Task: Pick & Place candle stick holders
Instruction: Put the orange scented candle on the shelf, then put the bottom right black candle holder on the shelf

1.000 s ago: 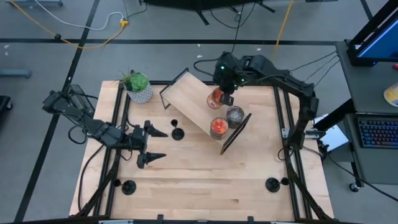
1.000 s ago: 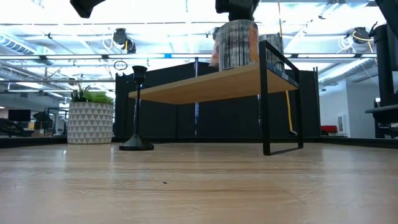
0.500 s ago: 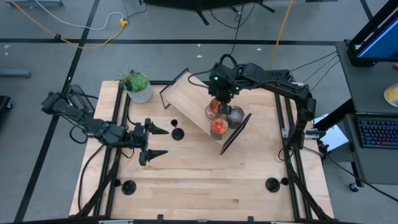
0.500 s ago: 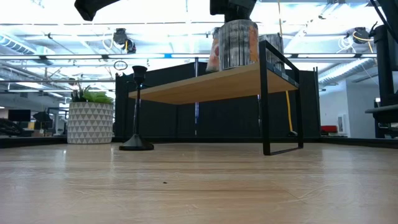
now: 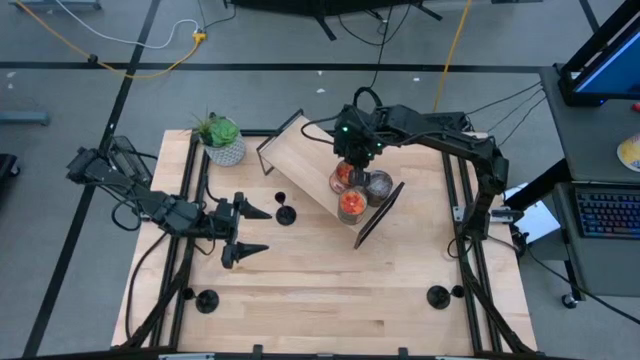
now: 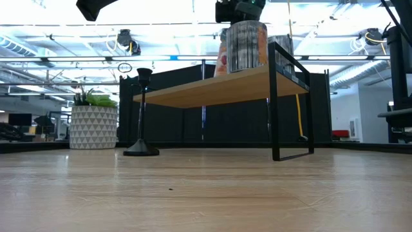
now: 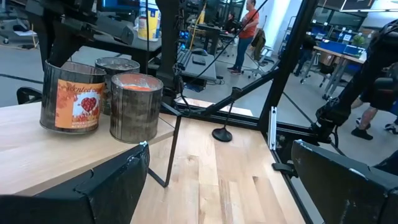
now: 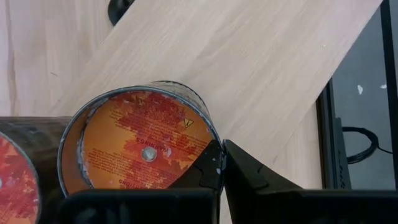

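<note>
Hovering over the small wooden shelf (image 5: 325, 180) at about one o'clock from the worktop's (image 5: 330, 285) middle, your right end effector (image 5: 352, 158) sits directly above an orange-labelled candle jar (image 8: 140, 146), one of three jars grouped there. In the right wrist view the fingers (image 8: 249, 174) look drawn together beside the jar's rim, gripping nothing that I can see. That jar is not what the task names.

One of the three candlestick holders (image 5: 285, 213) in plain sight stands upright on the worktop just off the shelf's low edge, at roughly eleven o'clock from the worktop's middle. Your left end effector (image 5: 243, 232) waits near it, at nine o'clock, with its fingers spread wide and empty; the left wrist view shows a different holder, farther off.

To do this step well, I would judge the left arm better placed. Come in level, close on the thin stem rather than the flat base, and keep clear of the shelf's black leg (image 7: 173, 149). Squeeze gently and lift straight up, since a sideways nudge could topple something so slender.
</note>
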`<control>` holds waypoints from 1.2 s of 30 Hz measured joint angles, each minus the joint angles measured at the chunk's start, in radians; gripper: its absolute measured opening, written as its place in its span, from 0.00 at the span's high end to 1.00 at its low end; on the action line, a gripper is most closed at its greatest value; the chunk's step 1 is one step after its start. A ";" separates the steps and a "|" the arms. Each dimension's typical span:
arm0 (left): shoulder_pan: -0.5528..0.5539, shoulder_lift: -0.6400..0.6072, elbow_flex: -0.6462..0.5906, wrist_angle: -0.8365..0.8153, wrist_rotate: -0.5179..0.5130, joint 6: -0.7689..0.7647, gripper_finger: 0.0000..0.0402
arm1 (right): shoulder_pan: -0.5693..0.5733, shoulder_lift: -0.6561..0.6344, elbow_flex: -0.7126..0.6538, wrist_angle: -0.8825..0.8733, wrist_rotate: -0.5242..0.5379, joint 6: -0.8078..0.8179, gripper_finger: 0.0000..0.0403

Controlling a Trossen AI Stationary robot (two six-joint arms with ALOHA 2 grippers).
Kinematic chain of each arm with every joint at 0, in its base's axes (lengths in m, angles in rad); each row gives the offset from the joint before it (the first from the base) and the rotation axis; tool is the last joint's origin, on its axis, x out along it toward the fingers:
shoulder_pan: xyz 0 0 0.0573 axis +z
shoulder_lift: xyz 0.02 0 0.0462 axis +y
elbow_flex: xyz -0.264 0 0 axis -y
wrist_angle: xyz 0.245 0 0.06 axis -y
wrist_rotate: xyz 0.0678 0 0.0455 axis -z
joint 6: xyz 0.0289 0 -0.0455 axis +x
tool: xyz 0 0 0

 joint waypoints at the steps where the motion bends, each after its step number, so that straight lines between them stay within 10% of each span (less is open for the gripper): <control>1: 0.000 0.000 0.000 0.000 0.000 0.000 0.01 | 0.000 0.000 0.000 -0.002 0.000 0.000 1.00; 36: 0.000 0.000 0.000 -0.010 0.000 0.000 0.01 | 0.016 -0.022 -0.002 0.017 -0.045 0.001 0.79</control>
